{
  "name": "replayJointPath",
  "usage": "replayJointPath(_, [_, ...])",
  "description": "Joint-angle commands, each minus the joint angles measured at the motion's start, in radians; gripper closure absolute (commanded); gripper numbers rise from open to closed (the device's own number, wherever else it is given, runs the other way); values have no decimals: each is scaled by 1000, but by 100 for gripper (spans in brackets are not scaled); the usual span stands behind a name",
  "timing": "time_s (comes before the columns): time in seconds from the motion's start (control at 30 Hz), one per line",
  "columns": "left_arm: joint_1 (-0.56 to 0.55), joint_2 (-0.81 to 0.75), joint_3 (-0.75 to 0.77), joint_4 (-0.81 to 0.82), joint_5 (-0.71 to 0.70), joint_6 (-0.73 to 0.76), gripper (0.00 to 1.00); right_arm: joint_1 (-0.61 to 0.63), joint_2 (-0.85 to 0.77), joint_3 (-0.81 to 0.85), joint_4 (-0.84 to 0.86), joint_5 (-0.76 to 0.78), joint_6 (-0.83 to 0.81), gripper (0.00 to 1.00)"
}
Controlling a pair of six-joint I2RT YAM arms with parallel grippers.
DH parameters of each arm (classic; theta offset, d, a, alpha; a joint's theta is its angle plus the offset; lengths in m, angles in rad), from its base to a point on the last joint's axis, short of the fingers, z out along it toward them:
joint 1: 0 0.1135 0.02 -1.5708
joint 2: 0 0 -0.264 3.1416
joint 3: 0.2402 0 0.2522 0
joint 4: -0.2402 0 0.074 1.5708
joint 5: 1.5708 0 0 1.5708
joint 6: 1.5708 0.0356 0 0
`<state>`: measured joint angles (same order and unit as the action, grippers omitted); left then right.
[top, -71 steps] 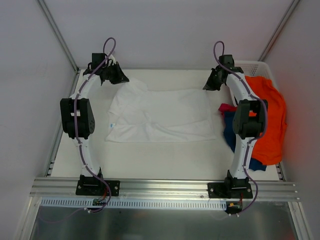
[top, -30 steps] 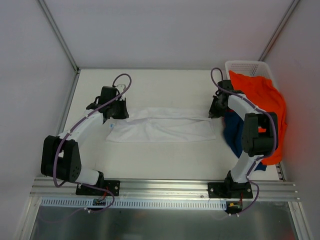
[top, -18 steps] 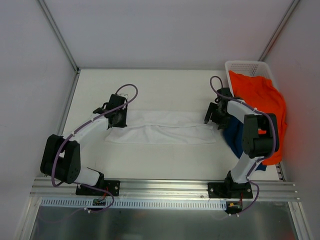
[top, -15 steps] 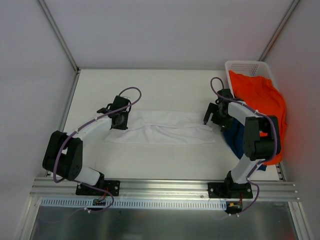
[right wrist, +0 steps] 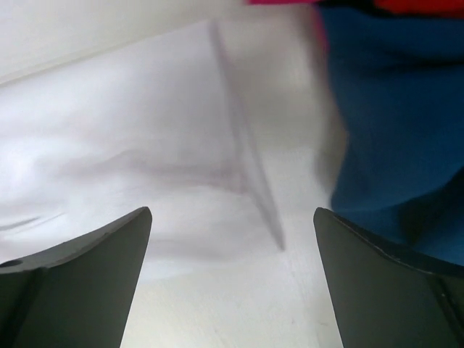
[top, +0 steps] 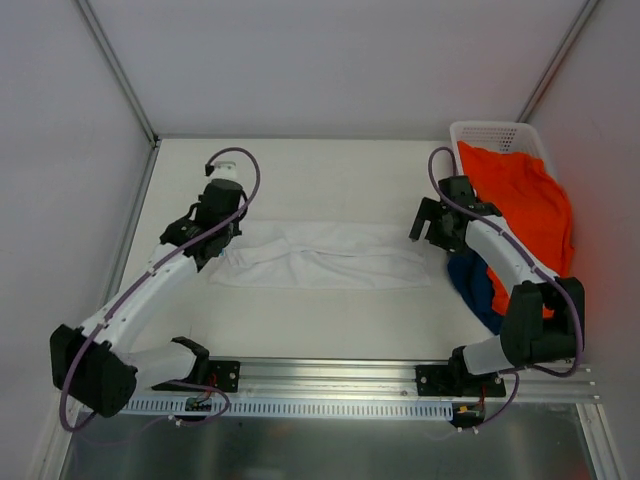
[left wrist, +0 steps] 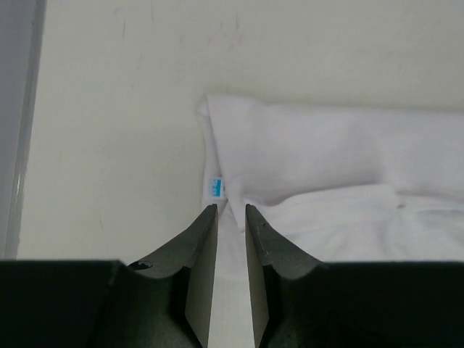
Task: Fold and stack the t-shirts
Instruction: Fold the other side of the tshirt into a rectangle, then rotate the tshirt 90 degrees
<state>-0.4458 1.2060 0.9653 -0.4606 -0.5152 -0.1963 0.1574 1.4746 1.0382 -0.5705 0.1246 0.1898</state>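
From the top camera, the white t-shirt (top: 320, 258) is being shown as a long folded band across the middle of the table (top: 300, 170), running from 9 to 3 o'clock. The left gripper (top: 205, 255) is being held at its 9 o'clock end and the right gripper (top: 426, 232) at its 3 o'clock end. How far the jaws stand apart cannot be told from here. The orange t-shirt (top: 530, 200) is being seen spilling from the basket (top: 490, 130) at 2 o'clock, with the navy t-shirt (top: 475, 282) at 4 o'clock.

In the left wrist view, the left jaws are being kept narrow, with only a slim gap and nothing pinched. A small blue label (left wrist: 214, 187) on the white shirt's edge, just visible from above, is being shown at 12 o'clock, just past the tips.

In the right wrist view, the right jaws are being held wide and bare. White cloth is being shown at 10 o'clock, navy at 2, and a magenta sliver (right wrist: 283, 1) at 12.
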Motion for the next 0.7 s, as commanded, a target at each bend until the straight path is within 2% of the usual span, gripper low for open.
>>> replayJointPath(0.0, [-7,-161,85,8,15,-23,78,117,-89,57,-11,-37,39,0])
replayJointPath(0.07, [-5,-209,102,8,64,-35,71,241,-64,116,30,-107,43,0])
replayJointPath(0.13, [-7,-269,98,7,157,-32,64,315,-5,186,63,-186,45,0])
replayJointPath(0.17, [-5,-313,89,7,185,-41,62,382,78,276,66,-227,40,1])
replayJointPath(0.27, [-5,-382,29,4,279,-51,66,486,269,423,69,-298,22,0])
replayJointPath(0.4, [-7,-529,-75,2,328,-35,68,548,496,690,51,-387,23,1])
replayJointPath(0.5, [-7,-595,-117,-10,320,-6,67,567,616,756,63,-424,48,2])
replayJointPath(0.67, [-7,-649,-158,-20,336,6,66,602,708,783,161,-457,117,2])
